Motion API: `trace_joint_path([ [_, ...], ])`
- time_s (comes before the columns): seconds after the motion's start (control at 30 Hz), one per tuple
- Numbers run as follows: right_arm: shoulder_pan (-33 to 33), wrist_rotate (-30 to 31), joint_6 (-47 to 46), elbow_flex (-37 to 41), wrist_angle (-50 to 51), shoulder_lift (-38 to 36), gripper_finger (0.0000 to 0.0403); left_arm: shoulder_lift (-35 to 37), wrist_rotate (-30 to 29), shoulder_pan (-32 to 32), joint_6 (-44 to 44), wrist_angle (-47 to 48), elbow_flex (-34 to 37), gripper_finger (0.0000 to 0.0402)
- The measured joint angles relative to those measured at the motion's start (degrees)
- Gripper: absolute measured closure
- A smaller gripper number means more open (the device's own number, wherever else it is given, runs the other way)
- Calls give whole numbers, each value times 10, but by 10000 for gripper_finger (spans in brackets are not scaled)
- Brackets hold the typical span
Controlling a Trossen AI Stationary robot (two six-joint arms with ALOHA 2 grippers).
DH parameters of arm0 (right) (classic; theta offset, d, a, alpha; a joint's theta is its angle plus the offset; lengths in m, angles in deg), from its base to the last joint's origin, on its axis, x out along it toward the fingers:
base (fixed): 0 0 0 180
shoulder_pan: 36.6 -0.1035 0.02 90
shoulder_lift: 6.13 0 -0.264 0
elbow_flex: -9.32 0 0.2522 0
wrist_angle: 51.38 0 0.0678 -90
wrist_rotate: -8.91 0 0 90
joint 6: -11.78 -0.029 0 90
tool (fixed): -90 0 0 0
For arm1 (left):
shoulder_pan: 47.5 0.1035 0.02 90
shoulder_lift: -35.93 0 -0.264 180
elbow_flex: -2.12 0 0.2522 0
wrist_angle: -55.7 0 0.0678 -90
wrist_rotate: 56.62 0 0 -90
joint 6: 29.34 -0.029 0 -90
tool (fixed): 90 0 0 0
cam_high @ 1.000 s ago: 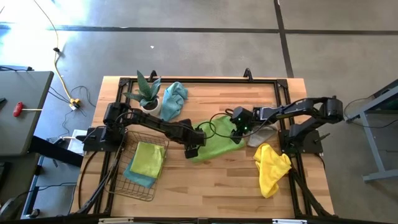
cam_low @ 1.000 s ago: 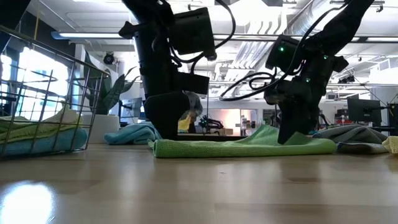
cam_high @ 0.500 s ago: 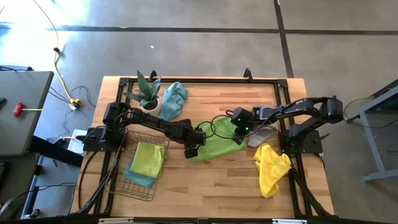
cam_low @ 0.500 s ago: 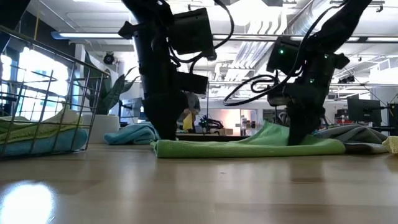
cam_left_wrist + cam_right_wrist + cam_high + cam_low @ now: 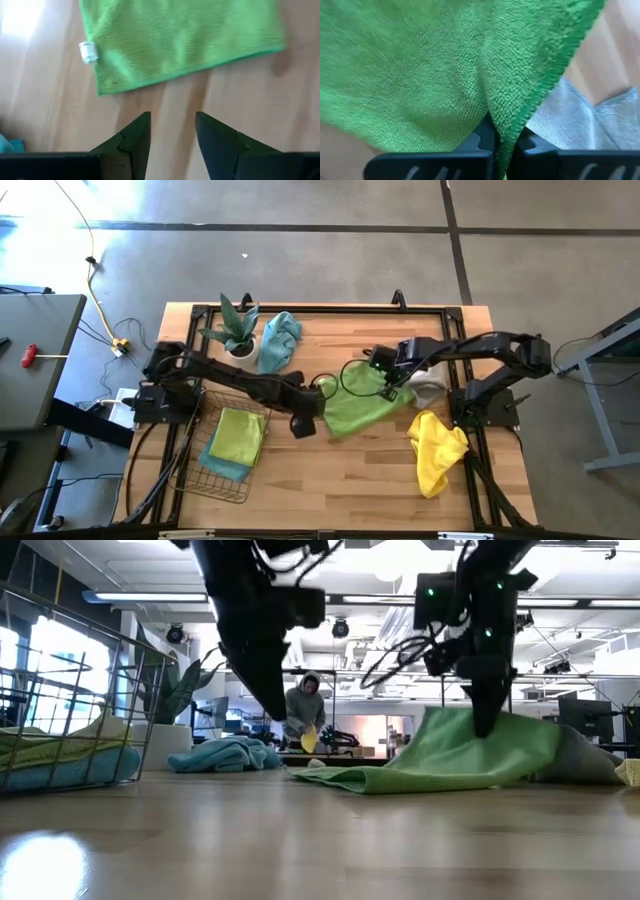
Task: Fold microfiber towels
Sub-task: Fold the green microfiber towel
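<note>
Green microfiber towel (image 5: 362,406) spread mid-table, far edge pinched and lifted by right gripper (image 5: 392,377), fingers clamped on fold. Left gripper (image 5: 170,135) hovering just beside towel's near corner, fingers parted, nothing held. Grey towel (image 5: 428,391) partly covered by green one. Yellow towel (image 5: 437,450) crumpled at right. Teal towel (image 5: 279,340) lying beyond, beside potted plant (image 5: 236,330).
</note>
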Motion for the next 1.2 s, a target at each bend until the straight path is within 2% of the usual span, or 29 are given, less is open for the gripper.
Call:
trace_joint_path([
  [0.3, -62, -13, -74, -58, 6, 19, 402, 50, -1, -59, 4, 0, 0, 257],
  [0.5, -116, -14, -128, -90, -23, 83, 402, 90, -3, -81, -17, 14, -1, 257],
  [0.63, -139, -14, -119, -136, -31, 140, 403, 111, -6, -85, 6, 11, -1, 257],
  [0.87, -164, -10, -118, -207, -29, 214, 403, 122, -6, -106, 45, 15, -1, 257],
  [1.03, -178, -10, -140, -261, -26, 239, 403, 122, -6, -130, 52, 26, -1, 257],
  [1.2, -188, 37, -196, -298, -29, 255, 403, 122, -5, -153, 56, 42, -1, 257],
])
